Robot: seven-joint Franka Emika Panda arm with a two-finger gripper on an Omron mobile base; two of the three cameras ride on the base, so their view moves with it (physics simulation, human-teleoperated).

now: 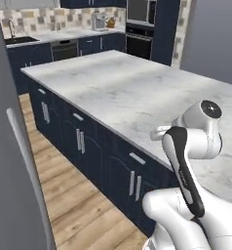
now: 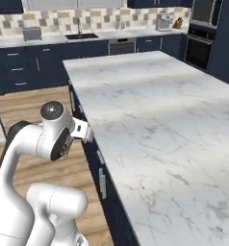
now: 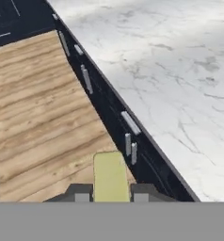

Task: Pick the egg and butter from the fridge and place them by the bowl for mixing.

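Observation:
In the hand view the butter [image 3: 110, 176], a short olive-yellow stick, stands up between the two dark finger tips of my gripper [image 3: 111, 192], which is shut on it. The gripper hangs over the wooden floor, just beside the edge of the marble island counter [image 3: 170, 70]. The grey fridge door [image 1: 10, 185] with its pale handle rises at the left of the left base view. The egg and the bowl are out of view.
The long white marble island [image 1: 137, 93] has dark blue cabinets with metal handles [image 3: 131, 123] along its side. Wooden floor [image 3: 38, 108] runs beside it. Far behind are a sink counter [image 2: 80, 36], a built-in oven [image 2: 200, 45] and tiled wall.

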